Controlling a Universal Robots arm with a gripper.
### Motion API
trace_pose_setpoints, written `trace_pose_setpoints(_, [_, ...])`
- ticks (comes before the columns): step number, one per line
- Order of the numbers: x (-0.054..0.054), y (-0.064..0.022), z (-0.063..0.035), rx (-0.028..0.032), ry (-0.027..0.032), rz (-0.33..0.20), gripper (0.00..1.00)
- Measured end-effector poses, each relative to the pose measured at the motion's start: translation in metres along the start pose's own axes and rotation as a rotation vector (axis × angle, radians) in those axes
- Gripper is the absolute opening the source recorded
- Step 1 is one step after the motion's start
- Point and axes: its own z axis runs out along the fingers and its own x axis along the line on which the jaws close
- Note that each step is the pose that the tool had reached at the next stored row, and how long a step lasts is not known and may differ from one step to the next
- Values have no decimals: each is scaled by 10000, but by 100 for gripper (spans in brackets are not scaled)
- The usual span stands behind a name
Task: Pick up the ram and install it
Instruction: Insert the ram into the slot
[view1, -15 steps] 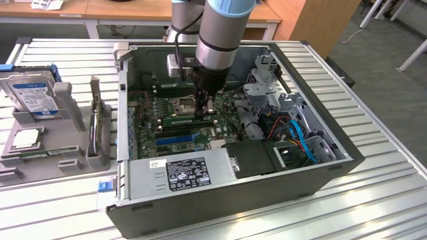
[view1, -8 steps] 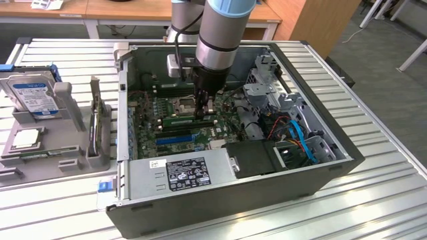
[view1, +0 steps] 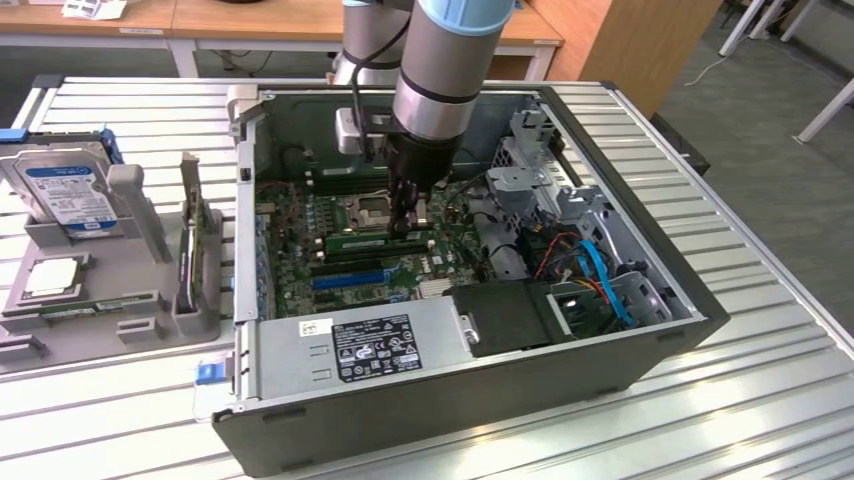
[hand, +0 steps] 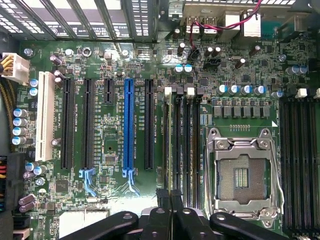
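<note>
Our claw (view1: 407, 228) is pinched narrow, its tips down on the ram (view1: 378, 241), which stands on edge in one of the memory slots (hand: 186, 145) of the motherboard (view1: 300, 230) directly beneath it; we cannot tell whether the tips clamp the stick or only bear on it. We judge that seating it calls for a straight downward push, with the stick upright along its slot and no rocking. The open processor socket (view1: 367, 208) lies just beside the claw and the blue slot (view1: 350, 280) farther off, so we should avoid drifting sideways.
</note>
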Motion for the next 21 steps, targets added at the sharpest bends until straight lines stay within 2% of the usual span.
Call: trace_pose_setpoints(21, [0,-2,21,-1,-13,-1,12])
